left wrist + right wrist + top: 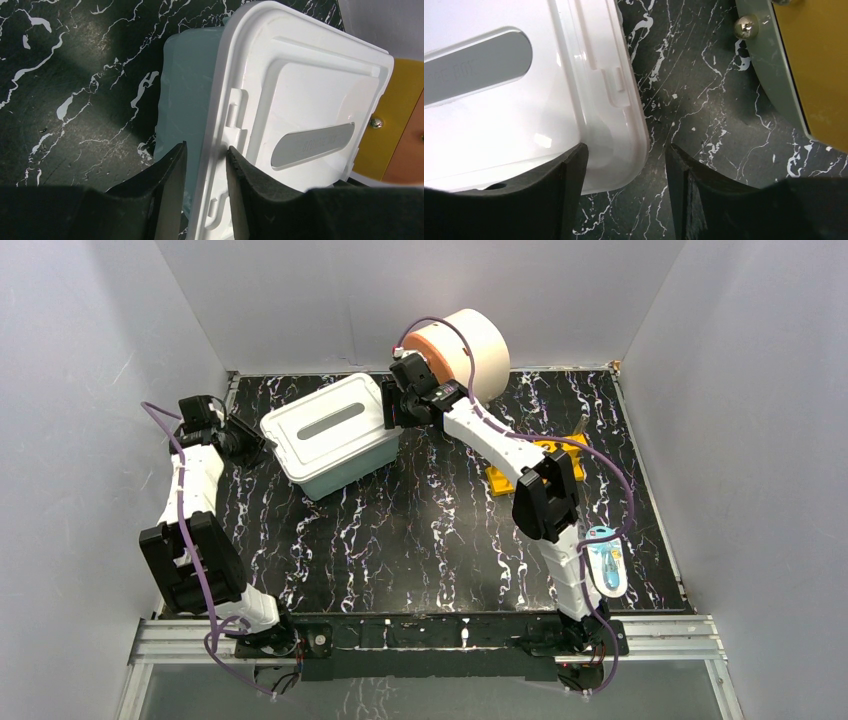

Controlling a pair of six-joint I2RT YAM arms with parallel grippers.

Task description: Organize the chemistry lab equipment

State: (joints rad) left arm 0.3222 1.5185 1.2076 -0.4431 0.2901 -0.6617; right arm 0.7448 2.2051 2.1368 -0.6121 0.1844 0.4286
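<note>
One white box [330, 435], lidded, contents hidden; left gripper [206, 148], right gripper [626, 148] straddle rim.

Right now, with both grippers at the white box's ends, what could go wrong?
Left gripper straddles only the lid rim of the white box; pulling may pop the lid or slip.
Right gripper is open, catching just the lid's edge; closing could shove the box.
Right arm hangs over the yellow rack; lowering may knock it.

A white lidded box [345, 440] (grey handle) sits on black marbled table [420, 540]; cream drum [482, 345] behind.
</note>
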